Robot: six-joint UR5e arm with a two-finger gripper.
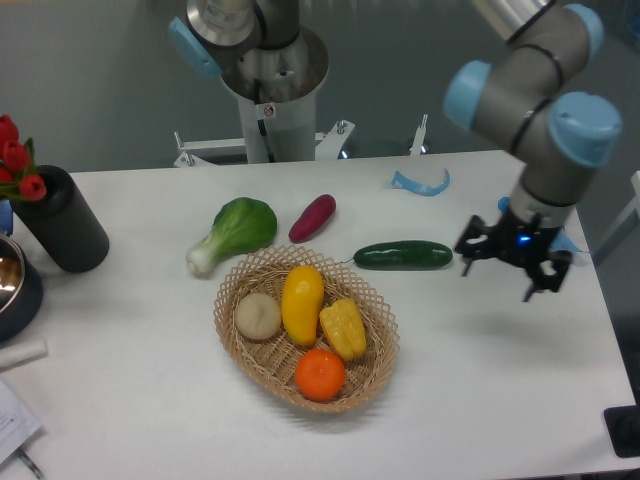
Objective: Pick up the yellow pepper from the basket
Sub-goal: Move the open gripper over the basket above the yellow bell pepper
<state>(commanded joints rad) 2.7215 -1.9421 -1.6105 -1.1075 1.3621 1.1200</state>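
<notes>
One basket (372,298) is seen near the middle of the white desk (500,400), and four pieces of produce are counted inside it: one yellow pepper (344,328), one longer smooth yellow squash (302,303), one orange (320,374) and one pale round onion (258,316). The yellow pepper is found in the right half of the basket, touching the squash on its left and just beside the orange, which is placed nearer the front rim. The pepper is laid on its side; its long axis is seen to run diagonally, from far-left to near-right, with the ridges following that line. Which end carries the stem cannot be told. The squash is laid almost straight from far to near.

Outside the basket three vegetables are counted on the desk: one green leafy cabbage (236,230) to the far left of the basket, one purple sweet potato (312,217) beside it, and one dark cucumber (403,255) lying left to right just beyond the basket's far-right rim. One curved blue plastic piece (422,183) is seen farther back. At the left edge one black cylinder (62,221) holding red tulips (14,160) is placed.

One gripper (514,262) is held above the desk well to the right of the basket, past the cucumber's right end. Its fingers are seen spread apart, with nothing between them.
</notes>
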